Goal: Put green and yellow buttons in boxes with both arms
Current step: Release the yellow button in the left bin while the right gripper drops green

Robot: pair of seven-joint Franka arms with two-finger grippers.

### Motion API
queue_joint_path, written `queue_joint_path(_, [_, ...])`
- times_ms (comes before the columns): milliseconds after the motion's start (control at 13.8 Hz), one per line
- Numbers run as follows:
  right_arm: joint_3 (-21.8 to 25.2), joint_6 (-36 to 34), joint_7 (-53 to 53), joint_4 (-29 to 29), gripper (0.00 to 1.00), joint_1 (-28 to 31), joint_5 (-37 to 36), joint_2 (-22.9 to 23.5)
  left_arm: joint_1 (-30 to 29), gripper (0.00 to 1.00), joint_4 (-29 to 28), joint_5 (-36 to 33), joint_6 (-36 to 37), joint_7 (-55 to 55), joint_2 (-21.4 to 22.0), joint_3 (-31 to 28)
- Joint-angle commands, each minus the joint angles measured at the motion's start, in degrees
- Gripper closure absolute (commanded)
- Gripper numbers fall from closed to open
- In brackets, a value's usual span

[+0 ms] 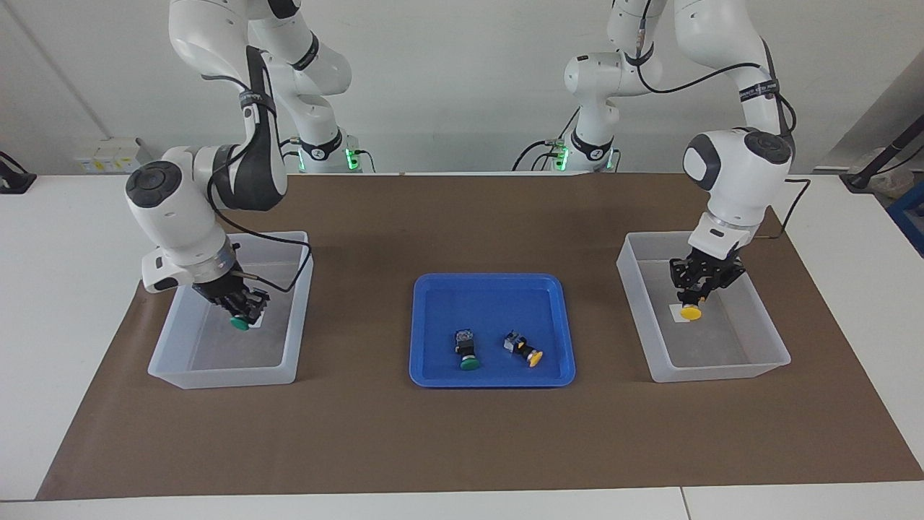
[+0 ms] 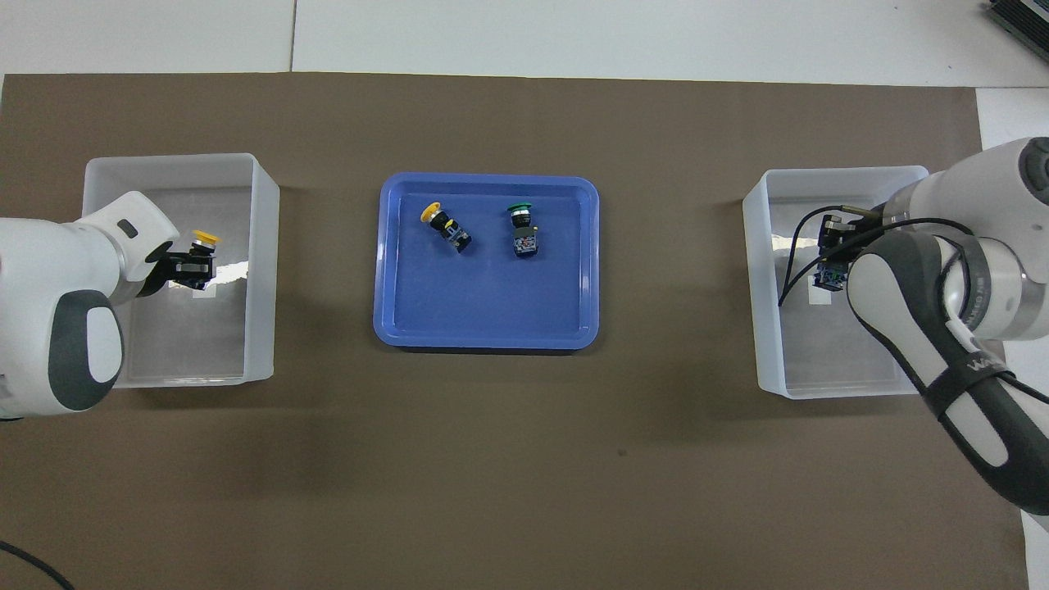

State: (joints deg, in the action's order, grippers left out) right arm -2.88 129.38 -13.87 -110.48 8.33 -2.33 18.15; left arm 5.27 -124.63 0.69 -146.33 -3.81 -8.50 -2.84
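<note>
My left gripper [image 1: 694, 295] is shut on a yellow button [image 1: 691, 312] and holds it low inside the box [image 1: 722, 374] at the left arm's end, over its white label. It also shows in the overhead view [image 2: 193, 267] with the yellow button [image 2: 205, 238]. My right gripper [image 1: 244, 307] is shut on a green button [image 1: 239, 323] low inside the other box [image 1: 224, 375]. In the overhead view the right gripper [image 2: 833, 260] hides the green cap. A second green button [image 1: 468, 354] and a second yellow button [image 1: 525, 350] lie in the blue tray [image 1: 491, 292].
The blue tray [image 2: 483, 303] sits mid-table between the two boxes [image 2: 180, 160] [image 2: 852, 174], all on a brown mat [image 1: 462, 440]. In it the yellow button [image 2: 445, 225] and green button [image 2: 521, 229] lie on their sides, close together.
</note>
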Motion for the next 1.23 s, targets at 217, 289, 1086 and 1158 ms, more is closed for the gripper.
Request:
queue_joint_path(217, [-0.6, 5.3, 1.1, -4.7, 0.00, 1.1, 1.3, -1.1, 0.1, 0.01, -0.6, -0.9, -1.4, 1.1, 0.5, -0.7])
queue_joint_path(289, [-0.6, 4.9, 1.1, -4.2, 0.00, 0.5, 1.3, -1.8, 0.0, 0.00, -0.4, -0.9, -1.3, 1.1, 0.4, -0.7])
queue_joint_path(1086, [-0.9, -8.7, -0.4, 17.1, 0.00, -14.3, 1.5, -0.8, 0.5, 0.70, 21.5, -1.0, 23.5, 3.8, -1.2, -0.7])
queue_joint_path(1158, [-0.9, -7.7, -1.8, 17.7, 0.00, -15.1, 1.5, 0.2, 1.0, 0.71, 21.7, -1.0, 23.6, 5.5, -1.2, -0.2])
